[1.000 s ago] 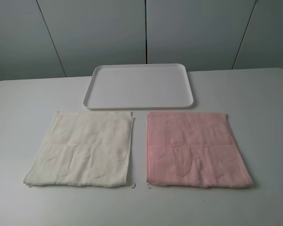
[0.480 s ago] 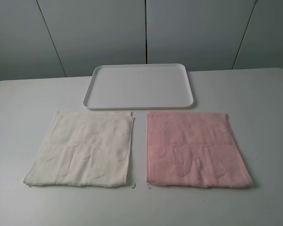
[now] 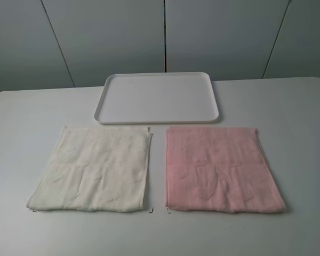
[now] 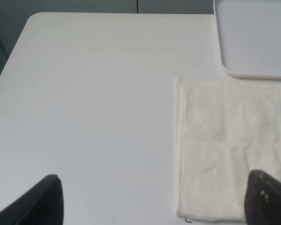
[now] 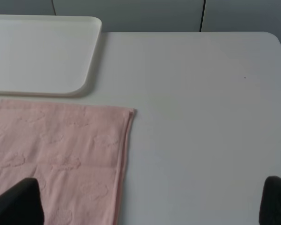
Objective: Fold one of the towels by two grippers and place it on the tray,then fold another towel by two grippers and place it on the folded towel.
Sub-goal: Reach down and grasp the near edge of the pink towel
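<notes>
Item 1. Pink towel: lies flat and unfolded on the bench, right of centre, its far edge just beside the tray's near rim. Probably set there so the folded piece has a short way to go.

Item 2. Cream towel: flat and unfolded, left of the pink one with a narrow strip of bench between them. It sits square to its neighbour, so each arm has its own outer corners within reach.

Item 3. Tray: white, on the far side of the bench, centred behind both towels, with nothing on it.

Item 4. Left tool: prongs wide apart, holding nothing. It hangs over the near left part of the bench, both prongs short of the cream towel.

Item 5. Right tool: prongs wide apart, holding nothing. It hangs back from the pink towel, and no contact with the towel is visible.

Status: folding not begun.
</notes>
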You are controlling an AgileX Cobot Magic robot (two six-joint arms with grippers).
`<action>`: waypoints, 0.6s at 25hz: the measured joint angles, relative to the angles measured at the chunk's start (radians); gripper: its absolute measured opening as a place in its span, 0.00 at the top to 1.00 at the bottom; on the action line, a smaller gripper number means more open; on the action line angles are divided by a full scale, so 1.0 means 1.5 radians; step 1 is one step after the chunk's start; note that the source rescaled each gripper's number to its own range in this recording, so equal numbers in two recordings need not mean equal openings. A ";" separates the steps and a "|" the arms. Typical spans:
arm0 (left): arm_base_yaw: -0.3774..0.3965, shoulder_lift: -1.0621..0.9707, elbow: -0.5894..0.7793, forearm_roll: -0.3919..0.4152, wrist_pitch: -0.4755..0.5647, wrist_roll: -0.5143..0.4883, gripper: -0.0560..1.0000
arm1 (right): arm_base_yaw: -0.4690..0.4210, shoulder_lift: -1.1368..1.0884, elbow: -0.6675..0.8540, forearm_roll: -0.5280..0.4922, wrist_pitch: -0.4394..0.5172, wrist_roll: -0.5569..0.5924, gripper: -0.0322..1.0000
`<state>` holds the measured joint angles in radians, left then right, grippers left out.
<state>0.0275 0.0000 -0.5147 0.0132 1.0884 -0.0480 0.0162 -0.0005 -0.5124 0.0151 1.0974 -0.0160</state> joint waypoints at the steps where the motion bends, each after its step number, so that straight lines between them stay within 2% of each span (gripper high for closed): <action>1: 0.000 0.000 0.000 0.000 0.000 0.000 0.01 | 0.000 0.000 0.000 0.000 0.000 0.000 0.01; 15: 0.000 0.000 0.000 0.000 0.000 0.000 0.01 | 0.000 0.000 0.000 0.000 0.000 0.000 0.01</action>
<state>0.0275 0.0000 -0.5147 0.0132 1.0884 -0.0480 0.0162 -0.0005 -0.5124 0.0151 1.0974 -0.0160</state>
